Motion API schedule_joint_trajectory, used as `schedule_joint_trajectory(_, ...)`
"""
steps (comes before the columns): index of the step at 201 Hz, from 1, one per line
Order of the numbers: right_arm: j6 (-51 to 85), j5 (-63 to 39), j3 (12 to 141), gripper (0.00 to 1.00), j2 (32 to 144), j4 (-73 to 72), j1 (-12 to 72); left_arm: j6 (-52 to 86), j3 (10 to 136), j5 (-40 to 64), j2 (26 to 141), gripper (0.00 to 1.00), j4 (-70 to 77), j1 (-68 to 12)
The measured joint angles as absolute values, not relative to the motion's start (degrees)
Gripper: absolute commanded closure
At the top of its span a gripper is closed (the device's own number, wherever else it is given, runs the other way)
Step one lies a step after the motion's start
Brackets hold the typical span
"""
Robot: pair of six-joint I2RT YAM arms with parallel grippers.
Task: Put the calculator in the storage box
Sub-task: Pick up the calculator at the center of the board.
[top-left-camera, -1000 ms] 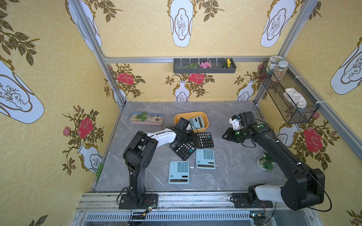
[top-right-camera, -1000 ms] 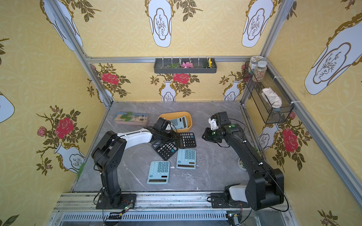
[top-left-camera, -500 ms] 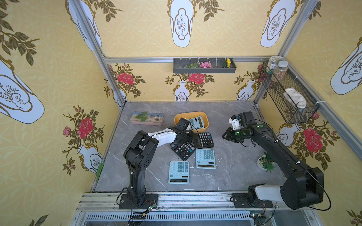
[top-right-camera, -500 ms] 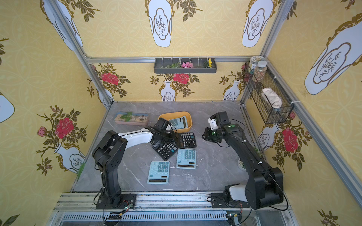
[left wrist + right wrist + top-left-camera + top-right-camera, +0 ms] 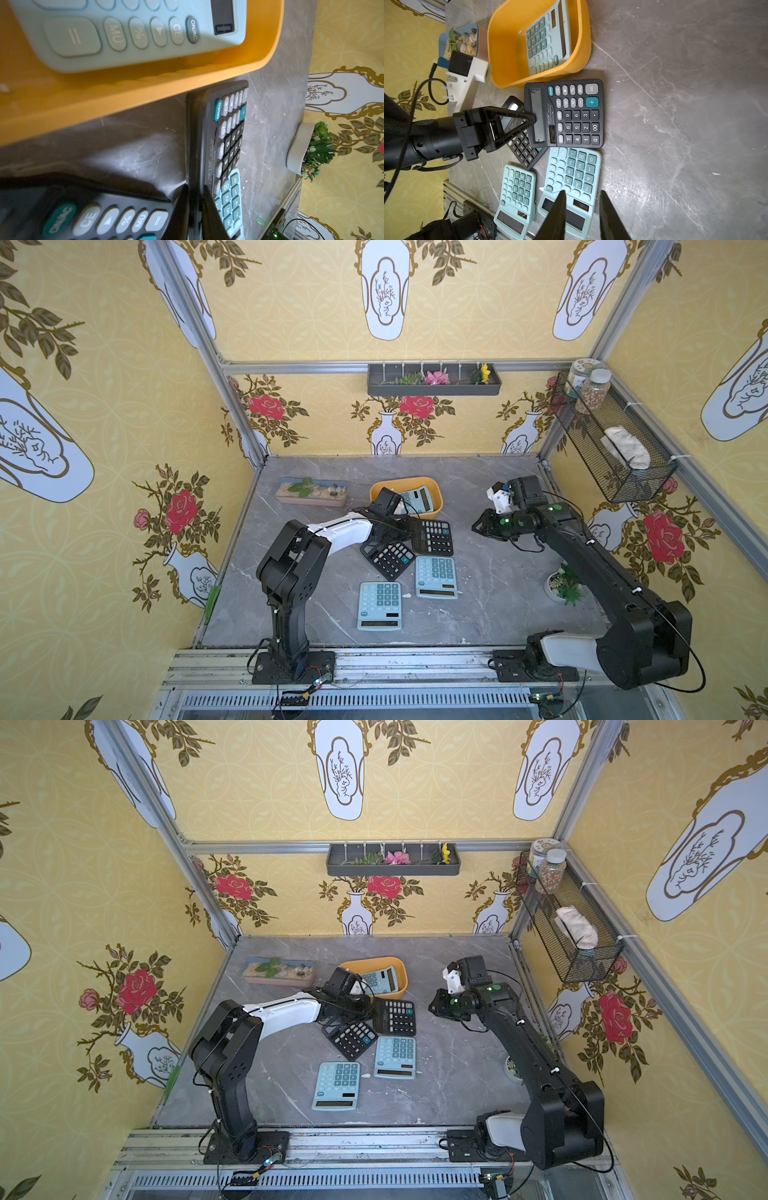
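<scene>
Clamping on display-end edge of black calculator (image 5: pixel 577 116) is seen at left gripper (image 5: pixel 195 190), just beside storage box (image 5: pixel 508 52) holding light-blue calculator (image 5: pixel 544 41); right gripper (image 5: pixel 582 194) is held parted, empty.

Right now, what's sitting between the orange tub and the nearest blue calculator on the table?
A black calculator lies between the storage box and that blue calculator. Both top views and the right wrist view show it.

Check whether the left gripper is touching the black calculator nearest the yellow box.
Touching. In the left wrist view the left gripper has its fingers pinching the display edge of that black calculator.
</scene>
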State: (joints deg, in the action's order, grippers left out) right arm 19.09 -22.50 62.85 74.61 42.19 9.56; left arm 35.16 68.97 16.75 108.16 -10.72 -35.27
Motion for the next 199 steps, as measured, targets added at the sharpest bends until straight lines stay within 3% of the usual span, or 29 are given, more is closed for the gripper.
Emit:
schedule_joint_trajectory(92,19.3,-22.5,62.8,0.71,72.9,42.5,9.4,41.9,66.3,20.6,106.0,0.98,-8.8,-35.4)
schedule_joint_trajectory(146,19.3,-22.5,63.0,0.71,72.3,43.6,9.1,44.1,65.0,22.0,97.0,0.98,-8.7,-36.3)
schedule_joint_trajectory(199,19.3,-22.7,63.2,0.71,72.1,43.8,9.0,40.1,73.5,22.2,88.8,0.99,-22.0,-34.0)
